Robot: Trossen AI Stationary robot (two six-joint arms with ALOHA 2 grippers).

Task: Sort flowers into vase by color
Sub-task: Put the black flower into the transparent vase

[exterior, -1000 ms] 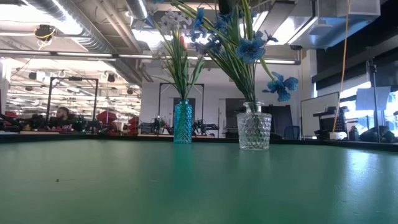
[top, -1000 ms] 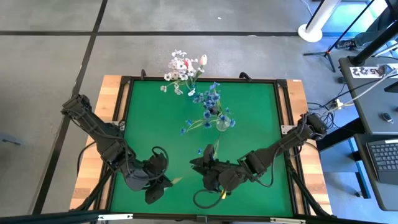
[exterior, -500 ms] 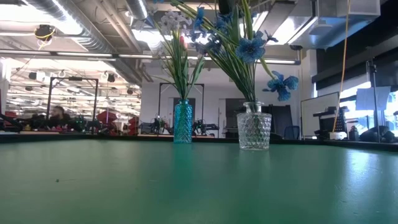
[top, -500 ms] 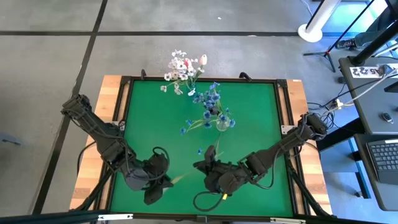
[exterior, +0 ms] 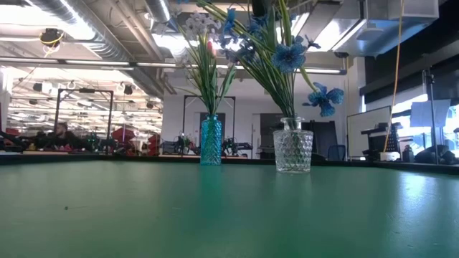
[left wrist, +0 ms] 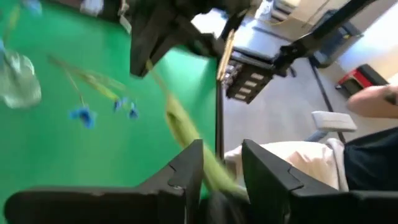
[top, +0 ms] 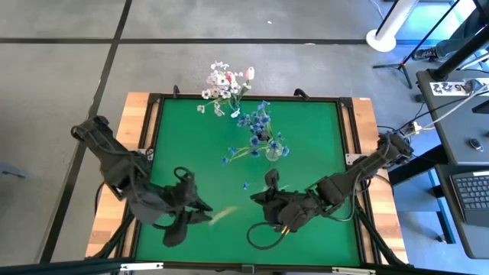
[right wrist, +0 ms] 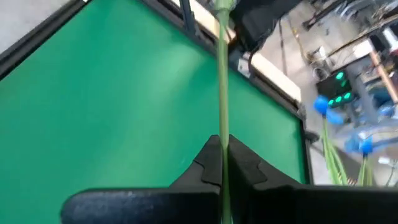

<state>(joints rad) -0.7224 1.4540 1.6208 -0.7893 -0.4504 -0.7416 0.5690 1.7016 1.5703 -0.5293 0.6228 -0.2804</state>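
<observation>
Over the near half of the green table (top: 306, 137), the right gripper (right wrist: 219, 152) was clenched on a flower stem (right wrist: 222, 81) that ran out between its fingers toward the left gripper (left wrist: 219, 168), whose fingers stood slightly parted around the same stem; blue flowers (top: 258, 126) sat in a clear vase (exterior: 292, 149) mid-table; white and pink flowers (top: 225, 82) sat in a blue vase (exterior: 211, 140) at the far edge.

Floor: grey concrete (top: 69, 76) with dark seams, all around the table (top: 306, 130).
Ceiling: exposed ducts (exterior: 86, 29) and strip lights (exterior: 43, 32).
Right of table: desk with keyboard (top: 472, 195).
</observation>
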